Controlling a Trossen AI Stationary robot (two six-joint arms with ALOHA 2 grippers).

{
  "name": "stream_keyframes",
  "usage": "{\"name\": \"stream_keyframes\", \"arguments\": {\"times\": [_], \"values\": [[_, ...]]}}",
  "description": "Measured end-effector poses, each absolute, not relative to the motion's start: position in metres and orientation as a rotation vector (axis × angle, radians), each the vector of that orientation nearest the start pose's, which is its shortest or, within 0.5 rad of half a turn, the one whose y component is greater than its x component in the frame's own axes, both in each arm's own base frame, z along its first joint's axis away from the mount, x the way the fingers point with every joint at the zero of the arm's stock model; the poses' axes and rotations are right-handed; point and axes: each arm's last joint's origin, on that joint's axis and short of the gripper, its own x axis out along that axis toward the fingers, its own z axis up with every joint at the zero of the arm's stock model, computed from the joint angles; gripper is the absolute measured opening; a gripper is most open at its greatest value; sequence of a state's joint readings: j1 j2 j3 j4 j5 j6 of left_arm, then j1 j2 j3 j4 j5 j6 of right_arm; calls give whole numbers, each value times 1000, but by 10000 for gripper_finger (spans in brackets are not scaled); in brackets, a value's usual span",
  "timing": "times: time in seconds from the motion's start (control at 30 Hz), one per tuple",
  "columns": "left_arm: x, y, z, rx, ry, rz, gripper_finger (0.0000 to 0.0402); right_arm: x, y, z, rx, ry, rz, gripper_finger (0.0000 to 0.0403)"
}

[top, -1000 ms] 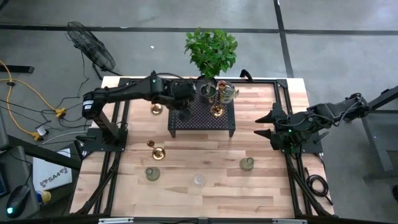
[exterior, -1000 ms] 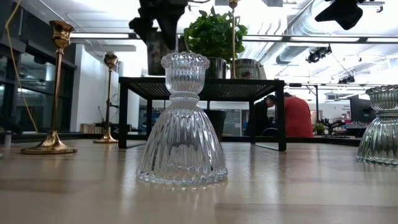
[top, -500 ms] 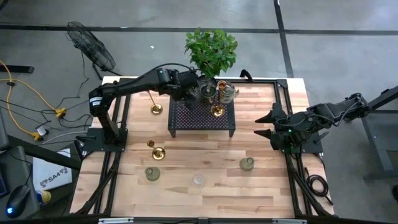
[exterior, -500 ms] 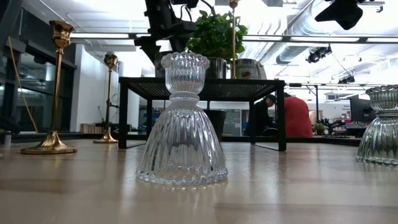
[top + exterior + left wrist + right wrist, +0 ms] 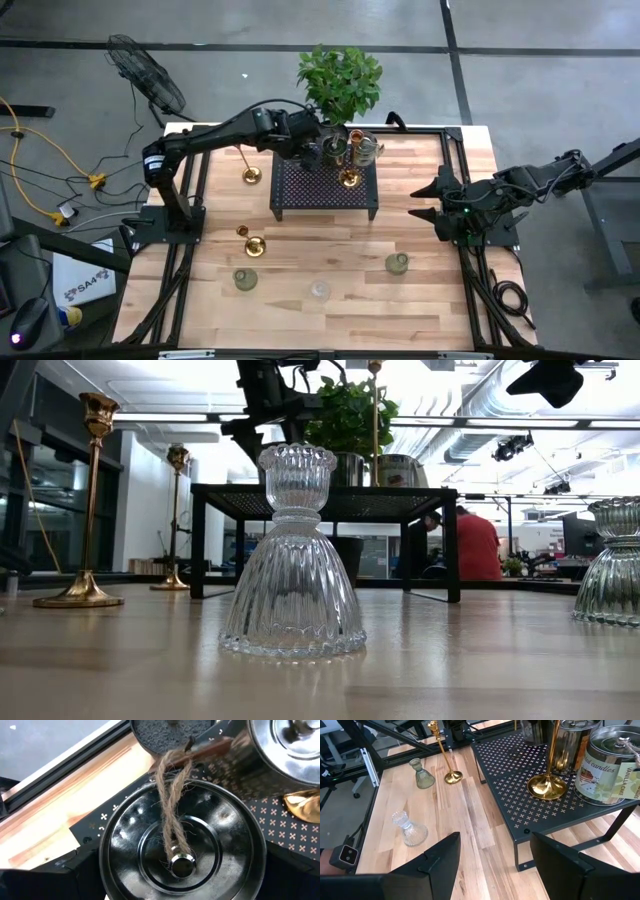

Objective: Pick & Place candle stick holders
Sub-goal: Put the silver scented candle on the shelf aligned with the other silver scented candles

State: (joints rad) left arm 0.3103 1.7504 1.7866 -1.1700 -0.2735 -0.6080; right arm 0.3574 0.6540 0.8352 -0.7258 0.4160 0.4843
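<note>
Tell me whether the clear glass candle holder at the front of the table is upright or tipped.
Upright. In the low view the clear glass candle holder stands on its wide fluted base flat on the table, cup on top.

Black cross-perforated stand (image 5: 325,188), brass candlestick (image 5: 546,784), ribbed clear holder (image 5: 293,560).

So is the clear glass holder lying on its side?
No, in the low view the glass holder stands upright on its wide base on the table.

Stand mid-table, plant behind it.
Stand (image 5: 325,188) carries tins and one holder (image 5: 349,178); plant (image 5: 340,82) behind; glass holder (image 5: 319,291) near the front edge.
</note>
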Motion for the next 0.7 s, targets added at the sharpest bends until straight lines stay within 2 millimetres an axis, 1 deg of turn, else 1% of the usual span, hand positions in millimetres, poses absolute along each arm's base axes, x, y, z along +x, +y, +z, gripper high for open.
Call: {"name": "stream_keyframes", "arguments": {"times": [0.7], "values": [[331,113,345,-558,966,831,363,118,31,319,269,476,-176,233]]}}
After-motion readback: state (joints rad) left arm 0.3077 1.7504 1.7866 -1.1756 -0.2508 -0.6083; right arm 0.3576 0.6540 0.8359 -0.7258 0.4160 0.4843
